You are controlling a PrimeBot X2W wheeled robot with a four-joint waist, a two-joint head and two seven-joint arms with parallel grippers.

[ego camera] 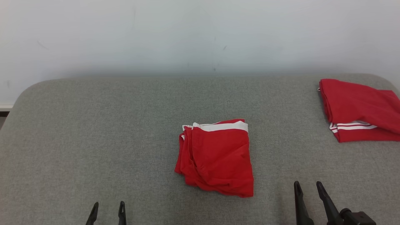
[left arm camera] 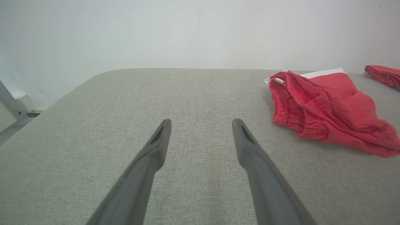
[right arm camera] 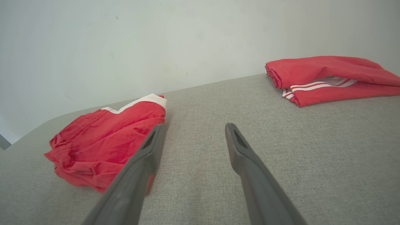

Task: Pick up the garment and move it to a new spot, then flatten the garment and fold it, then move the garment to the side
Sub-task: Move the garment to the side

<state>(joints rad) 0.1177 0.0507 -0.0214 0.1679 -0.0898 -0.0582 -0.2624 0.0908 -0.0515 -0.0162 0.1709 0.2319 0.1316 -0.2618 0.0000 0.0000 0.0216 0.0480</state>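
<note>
A folded red garment (ego camera: 217,157) with a white band along its far edge lies in the middle of the grey padded table (ego camera: 93,131). The same garment (left arm camera: 325,107) appears at the right of the left wrist view, and the garment (right arm camera: 106,143) sits left of the fingers in the right wrist view. My left gripper (ego camera: 108,204) stands open at the lower left, well clear of the cloth. Near the table's front, to the garment's right, my right gripper (ego camera: 308,186) is open and holds nothing.
A second folded red garment (ego camera: 359,109) with white stripes lies at the table's far right edge; this second garment (right arm camera: 331,78) shows at the upper right of the right wrist view. A pale wall (ego camera: 200,34) rises behind the table. Bare grey surface surrounds the middle garment.
</note>
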